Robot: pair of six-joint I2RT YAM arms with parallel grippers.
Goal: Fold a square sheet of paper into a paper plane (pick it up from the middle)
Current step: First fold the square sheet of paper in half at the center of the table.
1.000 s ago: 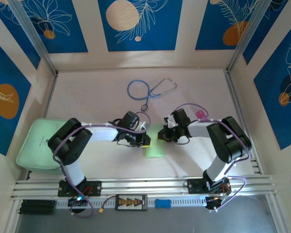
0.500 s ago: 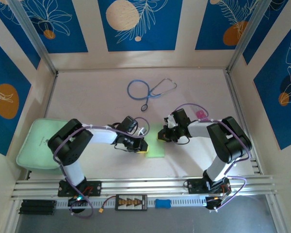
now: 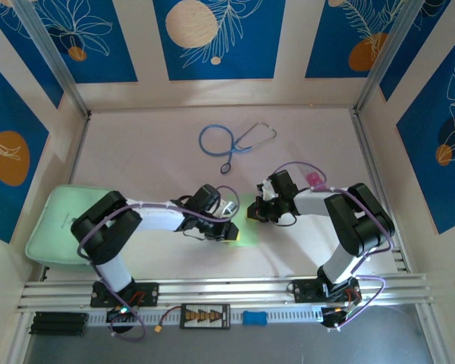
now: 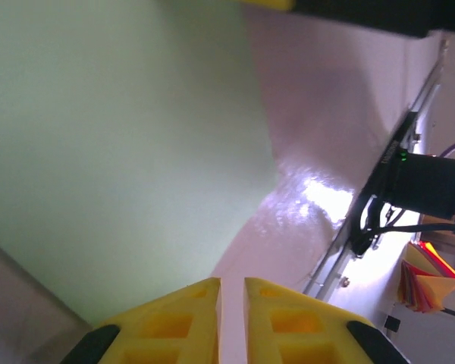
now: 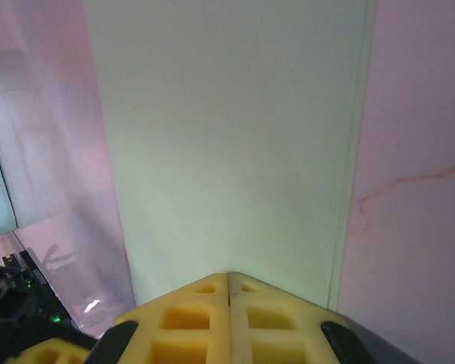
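Nearest to you, both arms reach out from the near rail toward the middle of the table, where the pale green sheet of paper (image 5: 227,136) lies between their tips. Over the last second the left gripper (image 3: 229,230) has slid a little nearer, across the sheet. From above, about as much green shows as before, and a broad piece remains just right of its fingers. Its yellow fingers are drawn almost together with a thin slit between them, and you cannot tell whether any paper is caught in that slit. The right gripper (image 3: 255,212) has not moved. It stays clenched, fingers flat together, its tip at the far right part of the sheet, apparently pinning it rather than grasping it.

Judging by this, the left arm is sweeping a flap over or pressing a crease while the right steadies the sheet, so you are mid-fold. No dart shape is visible yet. Watch that the sheet does not skid under the sweep.

Well to the left, a thick mint pad (image 3: 53,227) sits beside the left arm. Far beyond, a blue stethoscope (image 3: 235,142) lies near the far wall.
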